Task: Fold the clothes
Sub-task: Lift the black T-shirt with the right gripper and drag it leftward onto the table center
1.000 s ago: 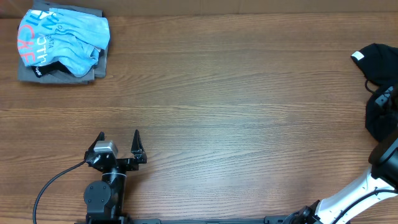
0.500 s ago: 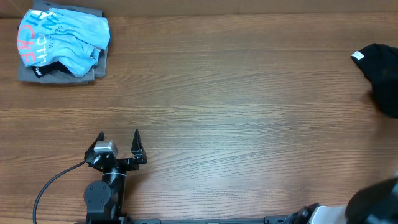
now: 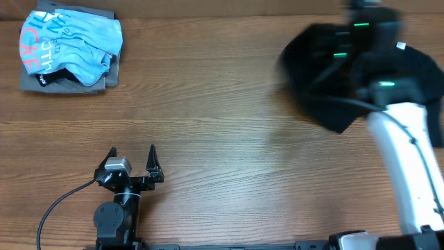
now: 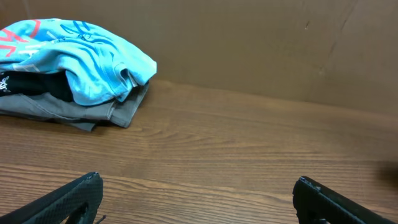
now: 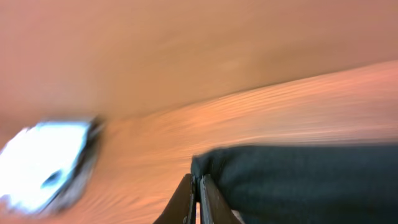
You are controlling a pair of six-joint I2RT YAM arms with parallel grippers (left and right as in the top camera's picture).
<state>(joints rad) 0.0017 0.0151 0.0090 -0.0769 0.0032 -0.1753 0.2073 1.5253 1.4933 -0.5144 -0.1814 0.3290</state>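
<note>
The clothes, a black T-shirt [image 3: 312,76], hang blurred over the table's far right, with a small white label [image 3: 400,46] showing at the right side. My right gripper [image 5: 198,180] is shut, its jaws pinching an edge of the black fabric [image 5: 298,180]. In the overhead view the white right arm [image 3: 406,167] reaches up from the front right and covers part of the shirt. My left gripper [image 3: 132,150] rests at the front left, wide open with only bare wood between its fingers [image 4: 74,199].
At the far left corner a light blue shirt with coral and white lettering [image 3: 69,42] lies on a grey folded garment [image 3: 62,85]; both also appear in the left wrist view [image 4: 74,56]. A brown wall [image 4: 261,43] backs the wooden table [image 3: 222,139].
The right arm has swung in from the right edge, carrying the black T-shirt leftward over the table. The left arm has not moved.
</note>
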